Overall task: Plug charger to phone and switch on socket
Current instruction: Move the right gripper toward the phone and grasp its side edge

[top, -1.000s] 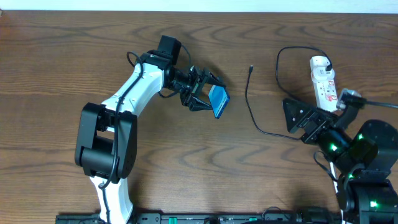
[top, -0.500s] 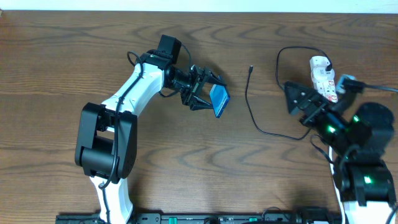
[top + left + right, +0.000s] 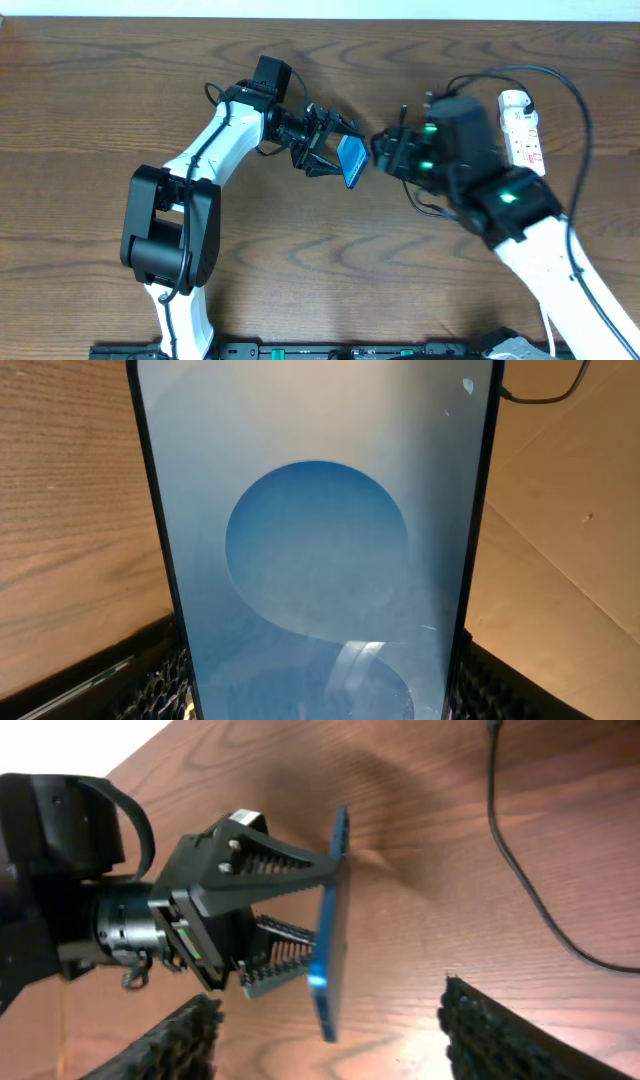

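The phone [image 3: 351, 160] stands on edge above the table, its cyan-blue screen [image 3: 315, 540] filling the left wrist view. My left gripper [image 3: 338, 152] is shut on its two long sides. My right gripper [image 3: 385, 156] hovers just right of the phone, open, and its fingers [image 3: 170, 1040] are spread with nothing between them. In the right wrist view the phone [image 3: 330, 920] shows edge-on, free end toward the camera. The charger [image 3: 403, 112], a thin black cable, lies on the table behind the right arm, which partly hides it. It also shows in the right wrist view [image 3: 520, 870]. The socket [image 3: 522, 125] lies at far right.
The right arm's own black cable arcs over the socket. The white left arm [image 3: 200, 160] reaches in from the lower left. The wooden table [image 3: 100, 90] runs to a pale wall at the back.
The right arm has swung left from beside the socket to just right of the phone, and its jaws have narrowed somewhat. The left arm and phone have not moved.
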`<control>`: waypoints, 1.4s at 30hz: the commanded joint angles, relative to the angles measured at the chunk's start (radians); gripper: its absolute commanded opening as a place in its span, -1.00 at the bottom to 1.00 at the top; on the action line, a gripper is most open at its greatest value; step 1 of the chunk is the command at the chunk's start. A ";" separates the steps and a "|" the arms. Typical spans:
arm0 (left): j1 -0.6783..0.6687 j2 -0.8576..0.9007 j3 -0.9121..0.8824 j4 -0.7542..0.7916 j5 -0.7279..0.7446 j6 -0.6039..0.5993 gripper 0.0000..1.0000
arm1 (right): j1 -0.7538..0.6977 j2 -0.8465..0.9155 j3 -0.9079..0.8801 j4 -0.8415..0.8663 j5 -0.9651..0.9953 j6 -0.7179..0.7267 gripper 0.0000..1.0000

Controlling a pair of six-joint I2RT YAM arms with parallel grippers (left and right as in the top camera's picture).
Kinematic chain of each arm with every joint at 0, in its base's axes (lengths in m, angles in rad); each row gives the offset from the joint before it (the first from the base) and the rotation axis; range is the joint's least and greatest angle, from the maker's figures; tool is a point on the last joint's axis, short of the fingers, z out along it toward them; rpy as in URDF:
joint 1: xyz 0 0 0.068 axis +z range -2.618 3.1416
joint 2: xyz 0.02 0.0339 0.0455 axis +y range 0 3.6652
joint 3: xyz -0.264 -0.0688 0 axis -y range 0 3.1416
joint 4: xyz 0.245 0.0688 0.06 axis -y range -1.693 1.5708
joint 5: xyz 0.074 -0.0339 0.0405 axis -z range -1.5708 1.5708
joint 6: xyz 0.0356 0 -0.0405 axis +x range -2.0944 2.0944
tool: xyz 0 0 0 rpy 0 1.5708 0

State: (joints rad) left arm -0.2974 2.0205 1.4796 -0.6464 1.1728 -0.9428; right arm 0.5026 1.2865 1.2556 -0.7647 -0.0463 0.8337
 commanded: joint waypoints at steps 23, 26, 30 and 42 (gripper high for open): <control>-0.001 -0.027 -0.002 0.002 0.043 0.006 0.32 | 0.239 0.281 0.037 0.028 0.404 0.228 -0.13; -0.001 -0.027 -0.002 0.002 0.043 0.005 0.33 | 0.239 0.283 0.037 0.032 0.404 0.228 -0.17; -0.002 -0.027 -0.002 0.001 0.058 -0.007 0.33 | 0.239 0.296 0.037 0.032 0.403 0.228 -0.21; -0.002 -0.027 -0.002 0.001 0.066 -0.058 0.32 | 0.239 0.306 0.037 0.047 0.392 0.228 -0.37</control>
State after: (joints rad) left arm -0.2974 2.0205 1.4796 -0.6464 1.1843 -0.9760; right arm 0.7338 1.5837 1.2743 -0.7185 0.3298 1.0500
